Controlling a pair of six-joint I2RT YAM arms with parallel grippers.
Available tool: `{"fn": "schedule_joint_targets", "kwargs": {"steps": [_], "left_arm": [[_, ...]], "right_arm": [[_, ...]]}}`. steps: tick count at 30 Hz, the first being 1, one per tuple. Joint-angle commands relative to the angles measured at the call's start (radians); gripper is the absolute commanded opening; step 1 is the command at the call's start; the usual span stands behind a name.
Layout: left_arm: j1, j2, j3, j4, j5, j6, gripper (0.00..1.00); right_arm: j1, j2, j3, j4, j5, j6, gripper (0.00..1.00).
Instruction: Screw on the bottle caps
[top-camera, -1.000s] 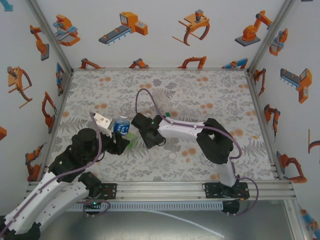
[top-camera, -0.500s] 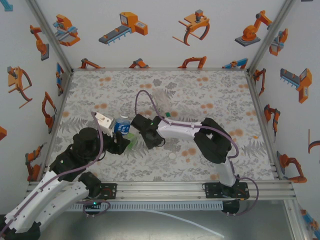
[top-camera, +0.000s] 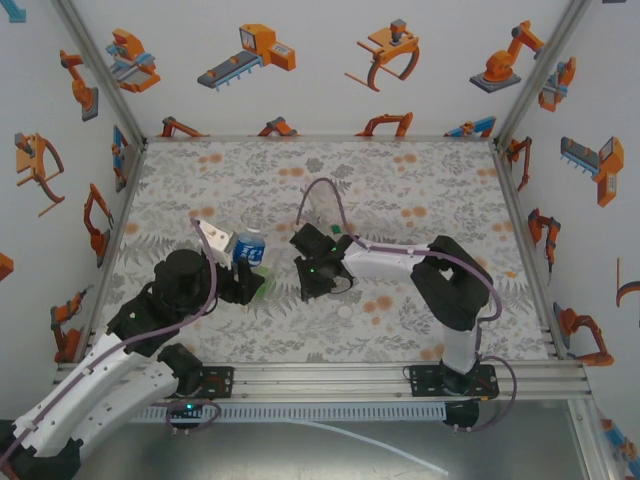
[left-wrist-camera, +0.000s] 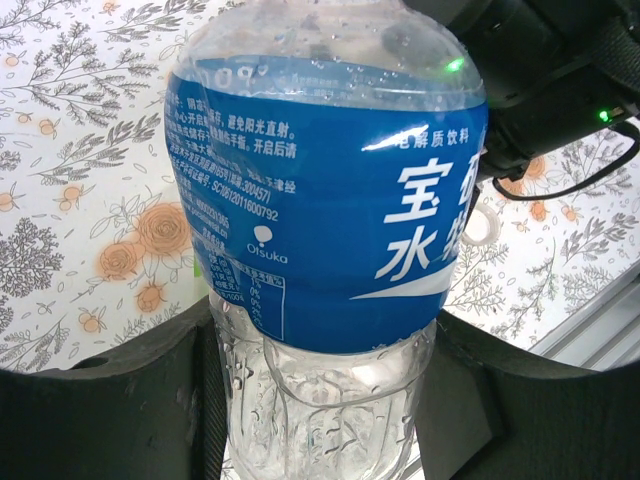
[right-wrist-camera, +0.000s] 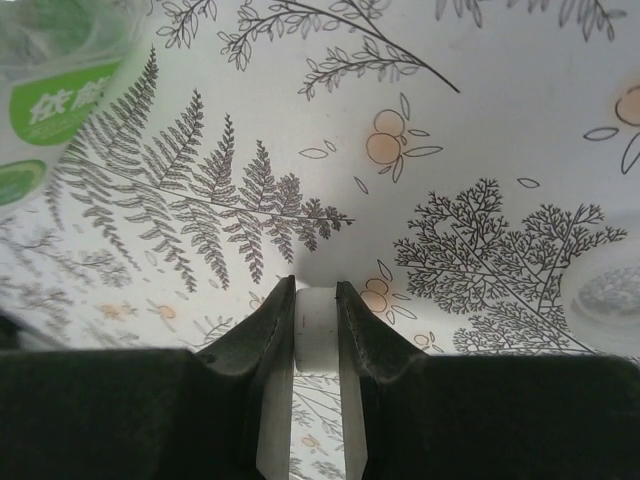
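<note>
My left gripper (left-wrist-camera: 325, 410) is shut on the lower body of the bottle (left-wrist-camera: 330, 200), a see-through one with a blue label, held upright. In the top view this bottle (top-camera: 248, 246) stands at the centre-left, with the left gripper (top-camera: 243, 286) at its near side. My right gripper (right-wrist-camera: 317, 300) is shut on a small white bottle cap (right-wrist-camera: 317, 325), pinched between both fingers just above the floral table. From above, the right gripper (top-camera: 322, 283) hangs a little to the right of the bottle, apart from it.
A green-tinted bottle (top-camera: 263, 286) with a green label (right-wrist-camera: 50, 95) lies beside the left gripper. A colourless bottle (top-camera: 322, 205) lies farther back, mid-table. White walls with orange robot prints close in the table on three sides.
The right gripper has closed on the white cap and tilted, its wrist moving away to the right from the blue-label bottle. The left arm and its bottle have shifted slightly right.
</note>
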Motion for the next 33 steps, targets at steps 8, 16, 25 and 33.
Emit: {"fn": "schedule_joint_targets", "kwargs": {"steps": [8,16,25,33], "left_arm": [[0.009,0.044,-0.003,0.111,0.028,0.006,0.01],[0.008,0.062,-0.004,0.113,0.044,-0.010,0.01],[0.008,0.065,-0.019,0.121,0.048,-0.029,0.01],[0.011,-0.004,-0.047,0.077,0.012,-0.049,0.01]], "right_arm": [[-0.129,-0.135,-0.288,0.301,-0.200,0.160,0.36],[-0.163,-0.192,-0.270,0.125,-0.106,0.092,0.40],[-0.084,-0.213,-0.080,-0.153,0.116,-0.031,0.48],[0.068,-0.156,0.042,-0.272,0.359,-0.118,0.48]]}}
